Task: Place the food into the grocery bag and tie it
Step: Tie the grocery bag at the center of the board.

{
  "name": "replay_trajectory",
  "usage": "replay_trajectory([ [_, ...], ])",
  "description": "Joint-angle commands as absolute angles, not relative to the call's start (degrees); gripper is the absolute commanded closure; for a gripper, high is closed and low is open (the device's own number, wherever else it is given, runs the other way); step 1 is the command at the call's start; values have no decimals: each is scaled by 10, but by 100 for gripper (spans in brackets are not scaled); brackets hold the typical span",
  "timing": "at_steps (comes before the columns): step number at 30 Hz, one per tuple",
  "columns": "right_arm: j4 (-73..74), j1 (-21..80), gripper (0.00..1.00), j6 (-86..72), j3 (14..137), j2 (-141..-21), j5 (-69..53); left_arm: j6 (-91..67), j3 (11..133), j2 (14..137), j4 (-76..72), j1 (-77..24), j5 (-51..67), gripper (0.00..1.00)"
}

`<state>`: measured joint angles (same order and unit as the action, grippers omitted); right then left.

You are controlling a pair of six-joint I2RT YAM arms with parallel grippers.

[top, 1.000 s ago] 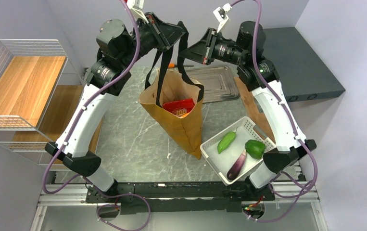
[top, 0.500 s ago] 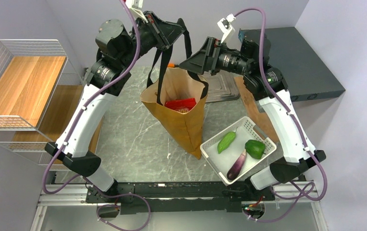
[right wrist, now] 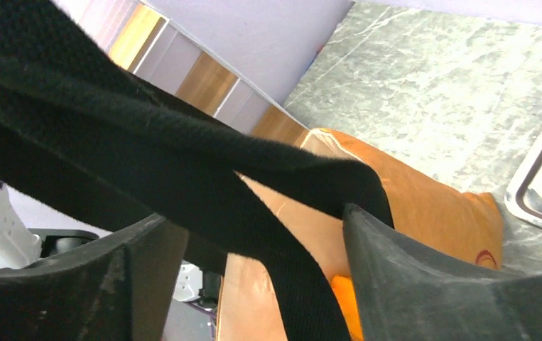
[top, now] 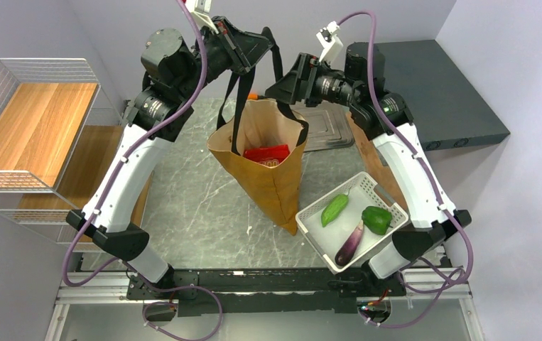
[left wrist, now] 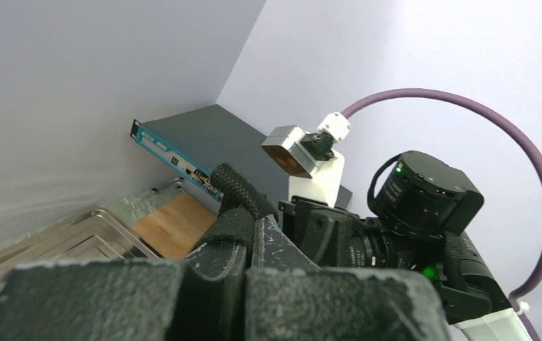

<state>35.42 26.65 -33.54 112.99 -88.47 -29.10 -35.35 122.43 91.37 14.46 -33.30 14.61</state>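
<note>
The mustard grocery bag [top: 268, 177] hangs above the table by its black straps [top: 237, 121]. My left gripper [top: 259, 44] is shut on the straps up high, and the left wrist view shows the webbing [left wrist: 234, 226] pinched between its jaws [left wrist: 252, 238]. My right gripper [top: 279, 87] is open just right of the bag's mouth. In the right wrist view a strap [right wrist: 204, 170] runs loose between its spread fingers [right wrist: 253, 277], with the bag [right wrist: 431, 206] below. A red snack packet [top: 266, 154] lies inside the bag. A purple oblong vegetable [top: 349, 244] lies in the basket.
A white basket [top: 388, 202] at the front right also holds two green vegetables [top: 334, 209]. A metal tray [top: 328, 121] lies behind the bag. A wire shelf with wooden boards [top: 33, 121] stands at the left, a dark platform [top: 438, 92] at the back right.
My right gripper was shut a second ago and now stands open around the strap. Its arm shifted a little; the bag swung slightly. The left arm kept still.
</note>
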Motion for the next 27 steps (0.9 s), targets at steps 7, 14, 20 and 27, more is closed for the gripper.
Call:
replay_trajectory([
  [7,180,266,60,-434,1154,-877,-402,-359,1252,897,55,-331,140,100],
  [14,43,266,60,-532,1128,-860,-457,-362,1273,914,55,-330,145,100],
  [20,36,266,56,-541,1124,-869,-443,-365,1278,916,54,-328,149,100],
  [27,129,264,100,-469,1140,-876,-370,-370,1261,907,43,-328,152,100],
])
